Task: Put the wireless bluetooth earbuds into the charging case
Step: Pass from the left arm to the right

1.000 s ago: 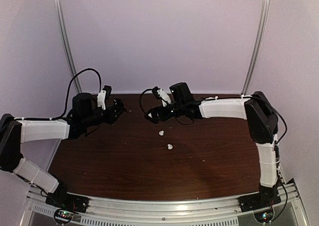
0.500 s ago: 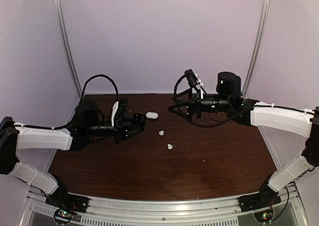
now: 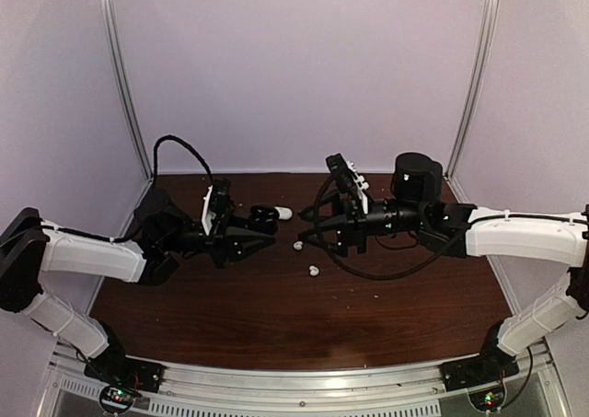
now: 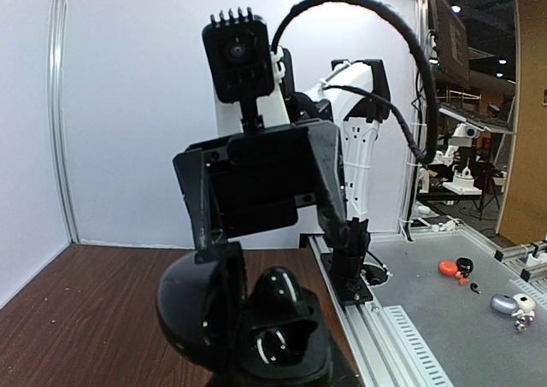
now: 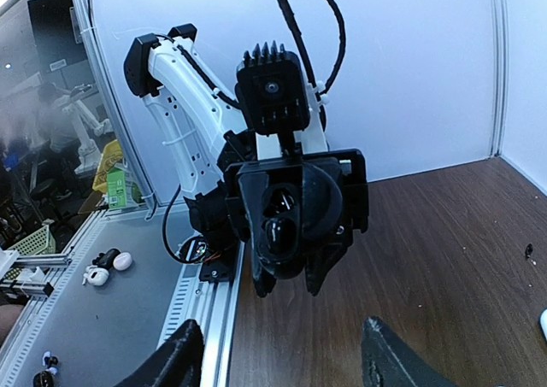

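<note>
Holding a black case (image 4: 256, 336), left jaws face earbuds (image 3: 298, 246) (oval case (image 3: 283, 213) beside)

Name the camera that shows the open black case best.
Right wrist: the case faces the lens whole, lid open, wells visible. Left wrist shows it near but cut by the bottom edge. From the top it is hard to tell from the dark left gripper.

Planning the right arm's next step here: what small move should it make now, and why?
Probably move the right pincer in toward the open black case. Its fingers are spread and empty, and the left pincer holds the black case open facing it.
</note>
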Available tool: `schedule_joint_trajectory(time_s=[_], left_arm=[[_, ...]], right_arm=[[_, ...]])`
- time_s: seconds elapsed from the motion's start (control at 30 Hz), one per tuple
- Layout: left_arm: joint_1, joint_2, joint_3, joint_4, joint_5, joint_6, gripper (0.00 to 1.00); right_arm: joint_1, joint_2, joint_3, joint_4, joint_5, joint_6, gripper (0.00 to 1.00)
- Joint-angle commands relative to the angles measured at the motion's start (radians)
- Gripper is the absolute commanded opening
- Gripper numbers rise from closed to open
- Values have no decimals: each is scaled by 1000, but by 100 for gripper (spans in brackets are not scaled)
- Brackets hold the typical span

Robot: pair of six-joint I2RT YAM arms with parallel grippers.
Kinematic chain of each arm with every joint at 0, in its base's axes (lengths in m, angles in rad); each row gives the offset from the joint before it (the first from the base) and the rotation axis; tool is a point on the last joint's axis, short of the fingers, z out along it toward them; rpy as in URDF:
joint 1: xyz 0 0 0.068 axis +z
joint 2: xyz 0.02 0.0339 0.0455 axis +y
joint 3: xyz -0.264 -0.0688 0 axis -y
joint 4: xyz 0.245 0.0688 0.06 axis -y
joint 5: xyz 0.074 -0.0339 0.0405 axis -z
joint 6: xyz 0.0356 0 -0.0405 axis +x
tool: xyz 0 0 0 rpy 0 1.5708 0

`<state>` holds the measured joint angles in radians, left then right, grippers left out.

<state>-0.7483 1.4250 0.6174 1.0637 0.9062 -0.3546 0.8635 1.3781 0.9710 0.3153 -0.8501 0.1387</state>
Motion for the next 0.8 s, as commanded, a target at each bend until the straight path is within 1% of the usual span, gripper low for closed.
schedule_joint_trajectory(time_s=[0.0,0.07,0.2,0.3,0.37,0.53,0.77], left_arm=[[-23,21,45,125,4,-35,2],[-33,24,54,111,-5,-26,2],[-52,33,69,67,-4,10,2],[-63,34,76,26,-3,40,2],[-69,35,83,0,-5,60,2],[-83,32,111,-94,-20,124,2],[-88,32,133,-161,-32,168,2]], right_arm=[[38,-6,12,99,66,-16,59],[51,6,26,101,79,-25,55],[60,9,32,125,87,-15,54],[60,9,50,125,95,-3,50],[60,18,68,122,103,14,49],[58,50,132,59,124,27,49],[60,83,187,-42,147,-1,38]])
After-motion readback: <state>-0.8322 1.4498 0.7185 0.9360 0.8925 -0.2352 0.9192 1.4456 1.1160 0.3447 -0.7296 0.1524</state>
